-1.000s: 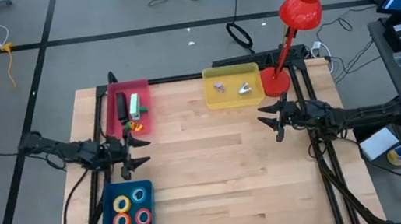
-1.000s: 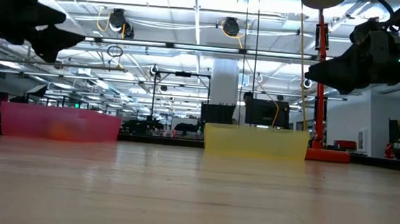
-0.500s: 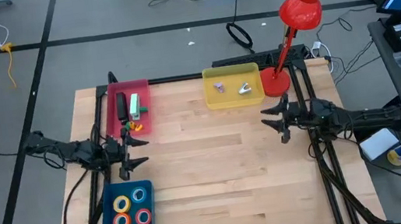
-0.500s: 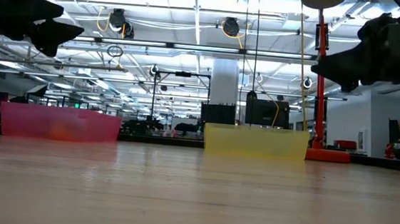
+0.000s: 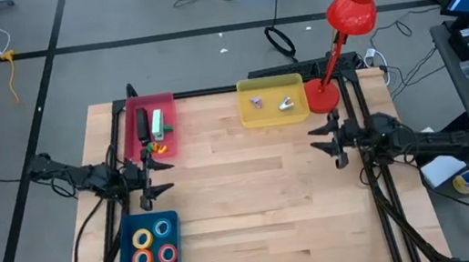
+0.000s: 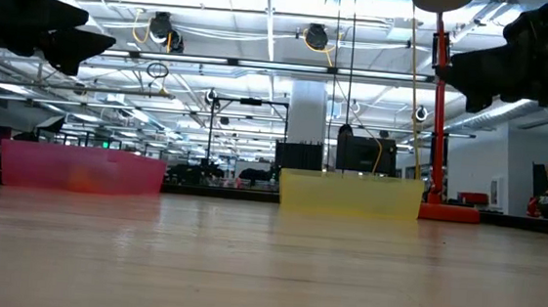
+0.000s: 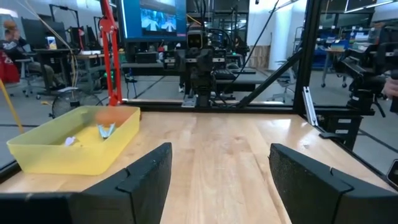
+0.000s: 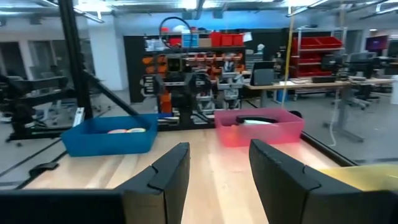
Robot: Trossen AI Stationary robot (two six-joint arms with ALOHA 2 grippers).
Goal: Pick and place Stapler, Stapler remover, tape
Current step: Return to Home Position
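Both grippers hover open above the wooden table and touch nothing. My left gripper (image 5: pixel 160 177) is near the left edge, between the pink tray (image 5: pixel 168 113) and the blue tray (image 5: pixel 126 256). My right gripper (image 5: pixel 320 135) is near the right edge, just on the near side of the yellow tray (image 5: pixel 270 85). The pink tray holds a black stapler (image 5: pixel 142 124) and a green-white one (image 5: pixel 157 122). Two staple removers (image 5: pixel 286 103) lie in the yellow tray. The yellow (image 5: pixel 144 237), blue (image 5: pixel 162 226), orange-red (image 5: pixel 143 259) and red (image 5: pixel 168 253) tape rolls lie flat in the blue tray.
A red desk lamp stands with its base (image 5: pixel 322 96) on the far right corner, beside the yellow tray; its stalk leans out over the far edge. Black frame rails run along the table's left, right and far edges. Bare wood (image 5: pixel 254 202) lies between the two arms.
My right gripper has drawn back toward the table's right edge, staying open and level. The trays and their contents have not moved.
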